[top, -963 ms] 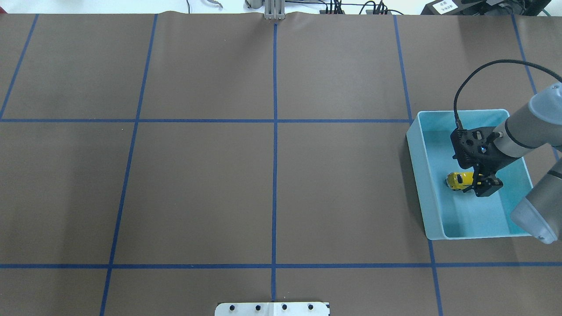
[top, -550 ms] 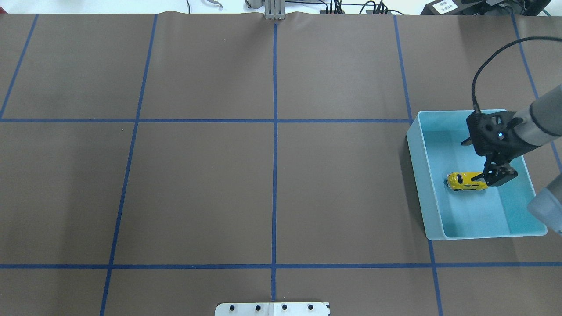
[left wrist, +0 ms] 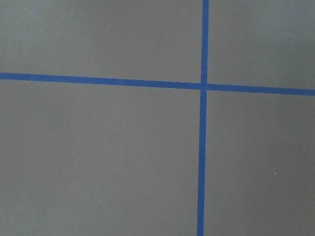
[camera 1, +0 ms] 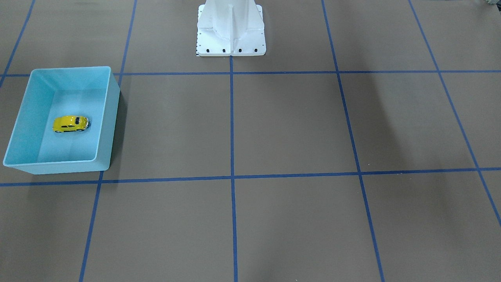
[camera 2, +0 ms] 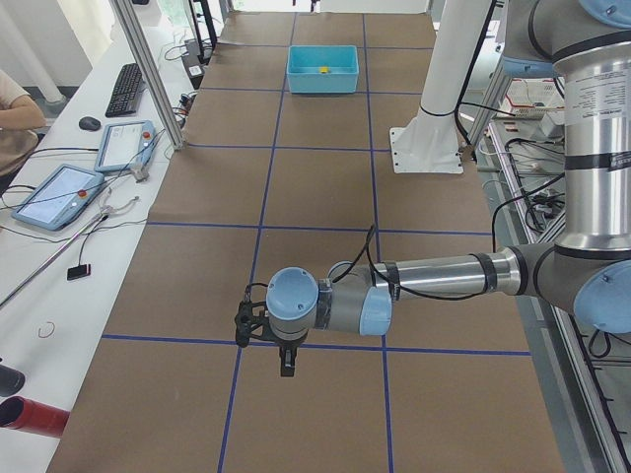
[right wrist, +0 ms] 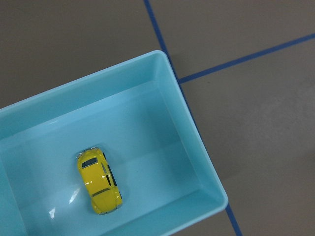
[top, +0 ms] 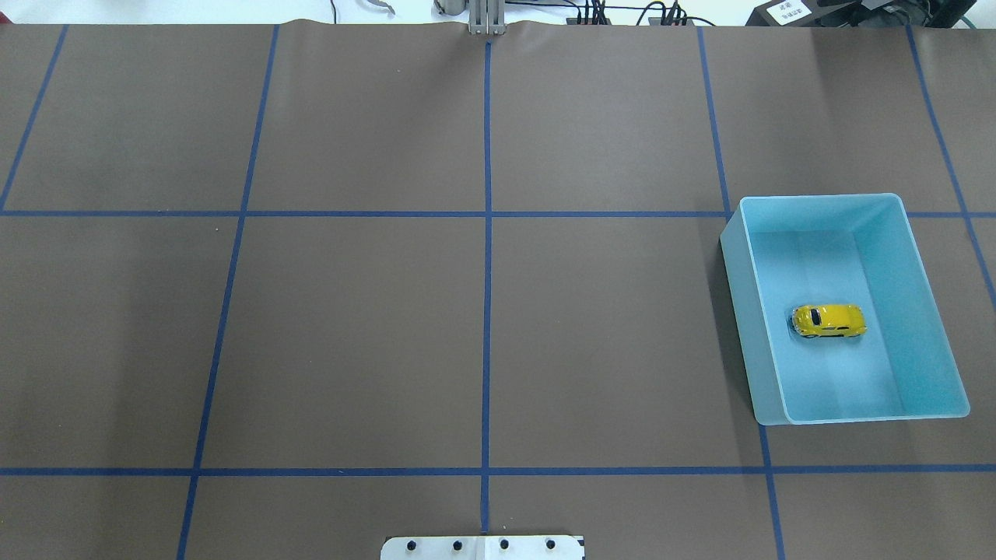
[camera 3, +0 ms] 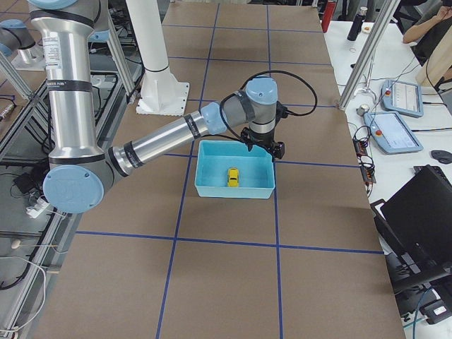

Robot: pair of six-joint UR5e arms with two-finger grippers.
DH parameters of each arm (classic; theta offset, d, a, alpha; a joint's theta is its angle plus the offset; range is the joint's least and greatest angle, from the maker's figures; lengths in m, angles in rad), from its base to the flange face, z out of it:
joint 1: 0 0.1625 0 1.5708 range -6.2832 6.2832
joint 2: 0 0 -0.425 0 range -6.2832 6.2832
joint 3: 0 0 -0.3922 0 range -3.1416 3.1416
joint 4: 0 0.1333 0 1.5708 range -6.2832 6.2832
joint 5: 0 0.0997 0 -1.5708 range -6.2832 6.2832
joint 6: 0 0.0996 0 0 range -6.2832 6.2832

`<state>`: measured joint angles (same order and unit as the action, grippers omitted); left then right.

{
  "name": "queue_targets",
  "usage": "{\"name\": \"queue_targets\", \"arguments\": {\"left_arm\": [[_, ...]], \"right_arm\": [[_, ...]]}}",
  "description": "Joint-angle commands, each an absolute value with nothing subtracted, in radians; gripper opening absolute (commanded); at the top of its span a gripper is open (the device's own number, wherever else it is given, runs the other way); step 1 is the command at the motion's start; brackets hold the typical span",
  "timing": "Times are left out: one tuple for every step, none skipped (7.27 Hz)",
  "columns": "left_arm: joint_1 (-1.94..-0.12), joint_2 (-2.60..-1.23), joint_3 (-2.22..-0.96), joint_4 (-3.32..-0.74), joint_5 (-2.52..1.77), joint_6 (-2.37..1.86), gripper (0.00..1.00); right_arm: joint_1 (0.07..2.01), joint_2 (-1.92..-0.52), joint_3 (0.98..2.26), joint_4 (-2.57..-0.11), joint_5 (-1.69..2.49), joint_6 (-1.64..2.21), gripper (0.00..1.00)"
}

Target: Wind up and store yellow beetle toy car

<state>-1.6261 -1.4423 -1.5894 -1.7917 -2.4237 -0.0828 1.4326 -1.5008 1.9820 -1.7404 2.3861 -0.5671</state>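
1. Right gripper [camera 3: 265,150] open and empty; hangs above bin [top: 817,197] rim, arm stretched out.
2. Cannot tell grip of left gripper [camera 2: 287,361]; points down over table [camera 2: 315,197].
3. Inside bin, on wheels, untouched: car [top: 829,320].

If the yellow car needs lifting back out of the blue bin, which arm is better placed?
Right, probably. The right arm hangs near the blue bin, the yellow car in its wrist camera's view; the left arm is far down the table.
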Motion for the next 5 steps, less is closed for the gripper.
{"name": "queue_targets", "arguments": {"left_arm": [[-1.626,-1.443,-1.591,-1.793,-2.424,-0.083,1.00],[-1.625,-1.443,-1.591,-1.793,-2.422,-0.083,1.00],[-1.624,-1.443,-1.591,-1.793,-2.424,-0.081,1.00],[-1.624,-1.443,-1.591,-1.792,-2.422,-0.083,1.00],[-1.626,-1.443,-1.591,-1.792,-2.422,-0.083,1.00]], "right_arm": [[1.541,-1.465,1.825,-1.878,2.402,-0.300,0.99],[1.551,-1.460,1.768,-1.873,2.398,-0.155,0.99],[1.552,-1.459,1.726,-1.875,2.366,-0.123,0.99],[1.555,-1.482,1.689,-1.862,2.362,-0.120,0.99],[1.555,-1.494,1.640,-1.779,2.361,-0.123,0.99]]}}
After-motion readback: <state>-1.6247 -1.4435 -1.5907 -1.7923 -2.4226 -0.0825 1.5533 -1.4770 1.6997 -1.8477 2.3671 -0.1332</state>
